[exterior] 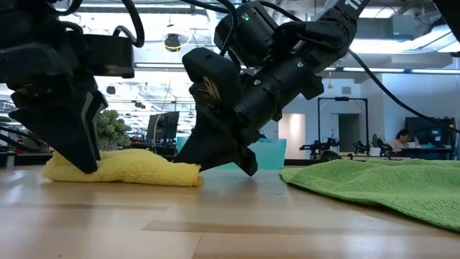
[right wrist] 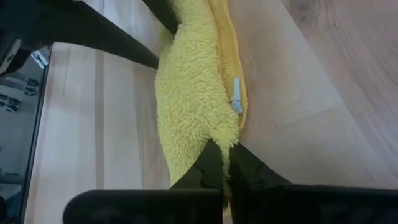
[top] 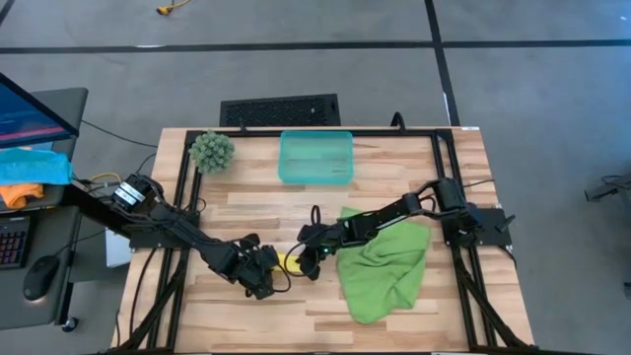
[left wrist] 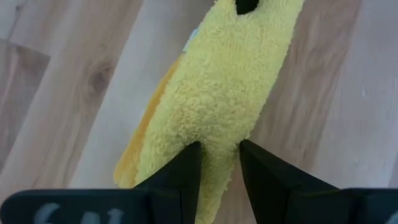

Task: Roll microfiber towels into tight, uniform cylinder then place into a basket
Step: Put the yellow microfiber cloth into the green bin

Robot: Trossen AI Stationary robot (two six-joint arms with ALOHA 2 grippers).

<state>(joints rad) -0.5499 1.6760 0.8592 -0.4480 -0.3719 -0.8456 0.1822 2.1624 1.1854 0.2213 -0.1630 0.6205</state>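
Yellow towel (right wrist: 196,93) rolled, lying left of lime towel (top: 386,264). Right gripper (right wrist: 224,163) pinched shut on one end, left gripper (left wrist: 219,163) clamping other. Step: lifting roll. Next: synchronized carry to basket (top: 315,158) beyond.

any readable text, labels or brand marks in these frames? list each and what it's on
None can be read.
Pale embossed marks on the left gripper body, at the left wrist view's lower edge: blurred, unreadable.
Small white tag on the yellow towel seam, right wrist view: no print visible.
Pale letters on the right arm's upper link, at the low view's top edge: cut off, unreadable.
Basket, green towel: no markings visible.
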